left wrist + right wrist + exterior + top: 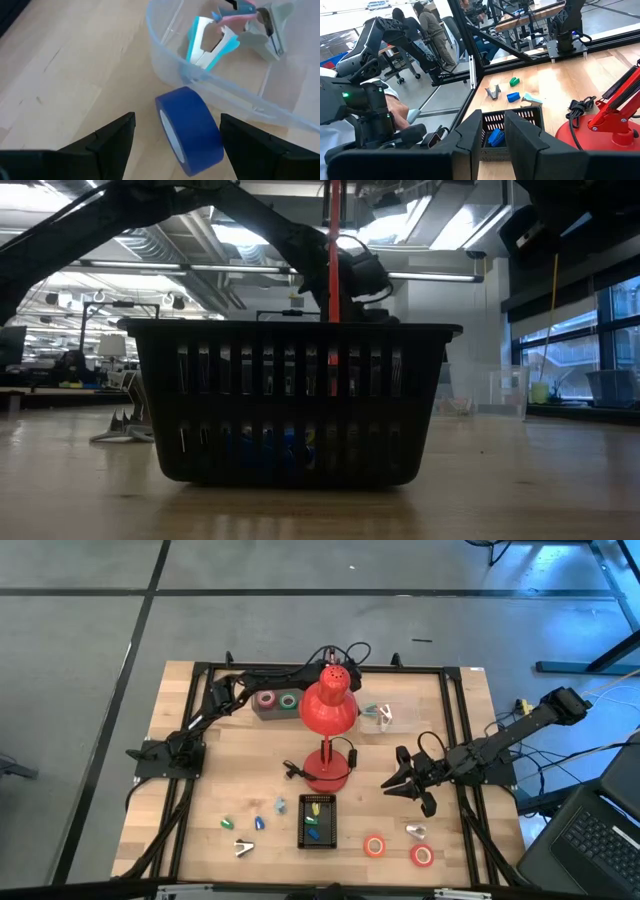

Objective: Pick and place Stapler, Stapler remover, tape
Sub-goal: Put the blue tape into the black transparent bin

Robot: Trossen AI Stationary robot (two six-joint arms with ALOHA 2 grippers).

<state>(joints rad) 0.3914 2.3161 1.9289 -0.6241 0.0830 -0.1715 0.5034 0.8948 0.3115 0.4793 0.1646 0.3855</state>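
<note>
One blue tape roll [190,129] between open left claw [177,137], hidden overhead by lamp [329,705]

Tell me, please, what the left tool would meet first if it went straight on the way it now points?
Most likely the blue tape roll, standing on edge on the table between the open left tool fingers. Just beyond lies the clear container holding staple removers; depth is uncertain.

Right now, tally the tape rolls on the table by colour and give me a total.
Pink tape roll: 1
Green tape roll: 1
Orange tape roll: 1
Red tape roll: 1
Blue tape roll: 1
Total: 5
</note>
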